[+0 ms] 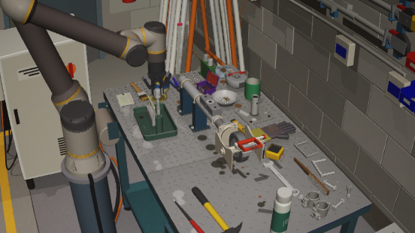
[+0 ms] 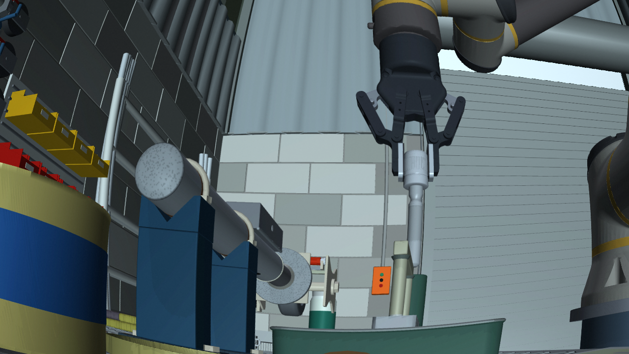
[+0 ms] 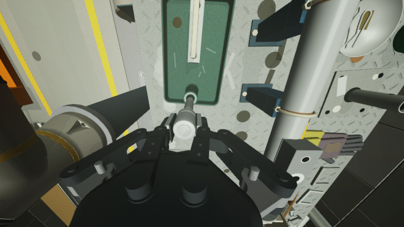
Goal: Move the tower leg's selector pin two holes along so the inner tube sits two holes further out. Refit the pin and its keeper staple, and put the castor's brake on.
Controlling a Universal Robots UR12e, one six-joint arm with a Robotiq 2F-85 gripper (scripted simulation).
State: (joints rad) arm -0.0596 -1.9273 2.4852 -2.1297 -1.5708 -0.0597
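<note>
My gripper [image 2: 414, 164] [image 3: 185, 128] [image 1: 157, 91] is closed on the knurled head of the grey selector pin [image 2: 415, 207] [image 3: 186, 124], which I hold point down over the green tray [image 1: 155, 122] [image 3: 194, 53] on the table's left side. The pin's tip is just above a dark green socket [image 2: 418, 299] [image 3: 191, 93] at the tray's near end. A pale keeper staple [image 2: 401, 282] [image 3: 194, 28] stands upright on a block in the tray. The tower leg [image 1: 199, 99] [image 3: 313, 67] lies across two blue V-blocks to the right, its castor [image 1: 240, 144] with a red brake lever at the near end.
A metal dish [image 1: 224, 97] and a green can [image 1: 252, 88] sit behind the leg. A hammer [image 1: 210, 210], spanner [image 1: 280, 176], bottle [image 1: 282, 210], clamps and gloves [image 1: 280, 129] lie on the table's near and right parts. A block wall runs along the right.
</note>
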